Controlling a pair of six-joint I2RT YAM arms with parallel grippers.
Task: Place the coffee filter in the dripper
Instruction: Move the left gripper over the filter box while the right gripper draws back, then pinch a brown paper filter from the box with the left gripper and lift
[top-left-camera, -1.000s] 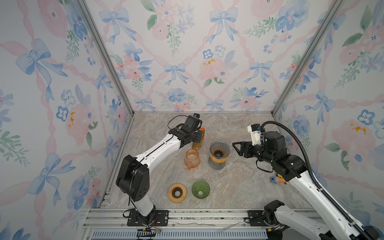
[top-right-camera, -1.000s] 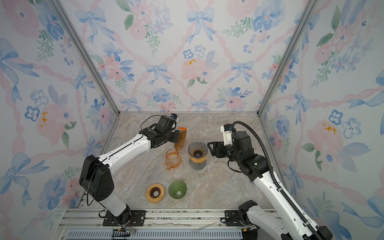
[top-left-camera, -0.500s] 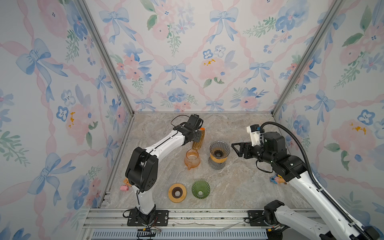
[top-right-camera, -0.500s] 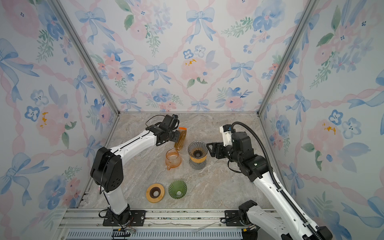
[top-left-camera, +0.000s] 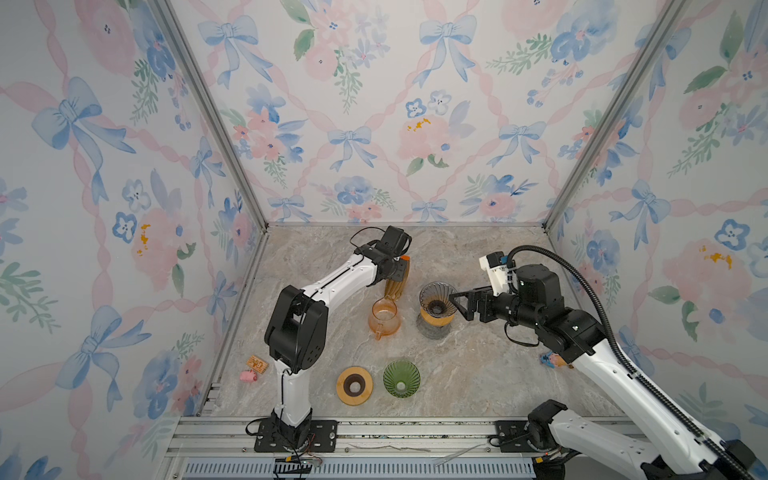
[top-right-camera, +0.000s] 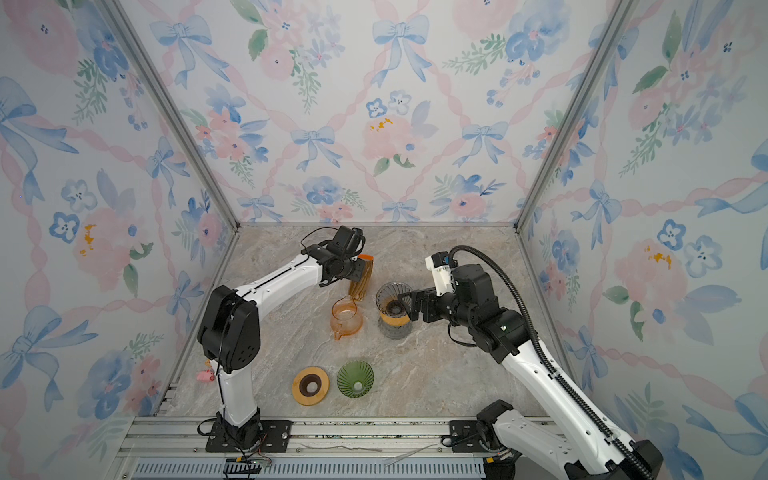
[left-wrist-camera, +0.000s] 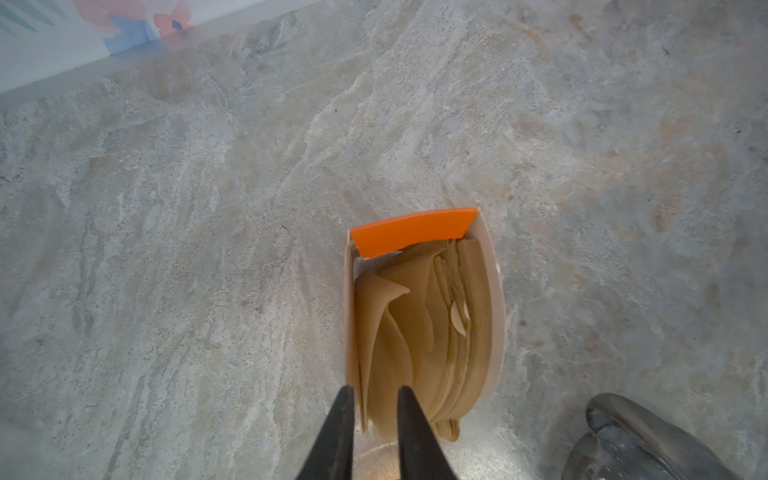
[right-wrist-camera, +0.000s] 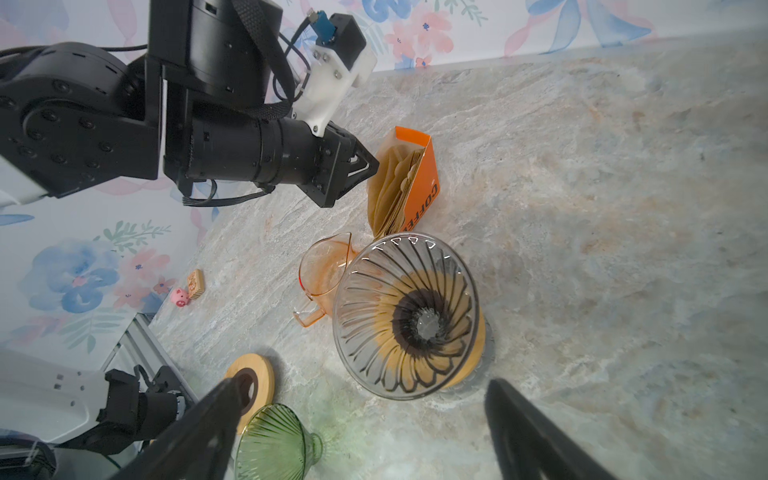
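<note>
Marble tabletop (left-wrist-camera: 166, 208), left hand (left-wrist-camera: 372, 392) around filter (left-wrist-camera: 384, 328)

far centre: left gripper (top-left-camera: 399, 270) at the top of the box of coffee filters (top-left-camera: 397, 286) | centre: orange glass jug (top-left-camera: 384, 320), dripper (top-left-camera: 436, 297) to its right on a grey glass server | right gripper (top-left-camera: 457, 306) just right of the dripper's rim | near: wooden ring (top-left-camera: 354, 385), green dripper (top-left-camera: 401, 377) side by side | near left, 2 small things: pink toy (top-left-camera: 248, 376), orange block (top-left-camera: 257, 363)
</note>
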